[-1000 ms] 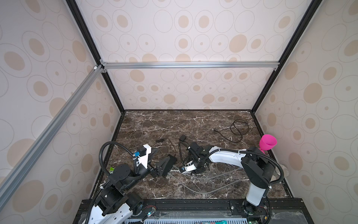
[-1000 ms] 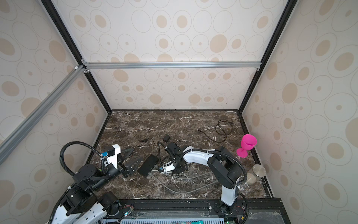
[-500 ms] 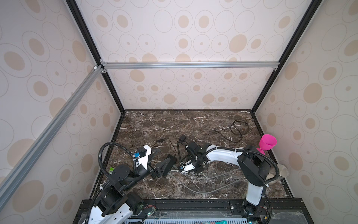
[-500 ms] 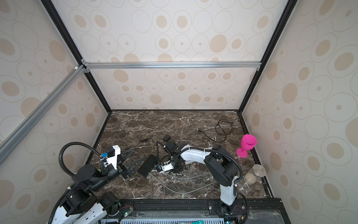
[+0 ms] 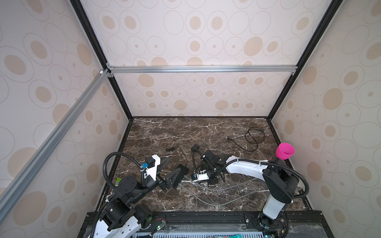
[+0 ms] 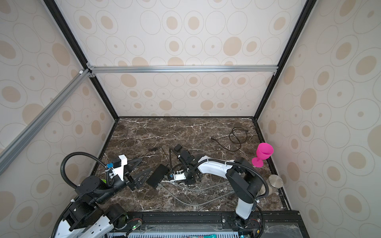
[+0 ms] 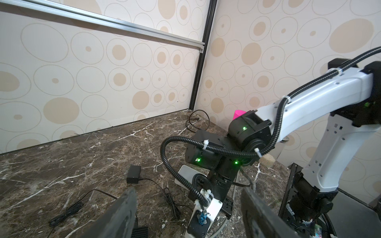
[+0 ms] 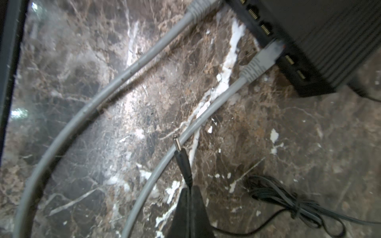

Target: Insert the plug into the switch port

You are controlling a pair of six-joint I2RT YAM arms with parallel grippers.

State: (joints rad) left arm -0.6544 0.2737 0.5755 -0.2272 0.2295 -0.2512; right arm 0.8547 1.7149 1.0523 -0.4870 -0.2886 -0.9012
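The right gripper [image 8: 188,193] pinches the barrel plug [image 8: 181,159] at its rear, the network switch [image 8: 309,31] ahead of it. The left gripper [image 7: 188,193] stands wide, empty.

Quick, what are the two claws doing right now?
Left claw: open, holding nothing.
Right claw: closed on the black plug.
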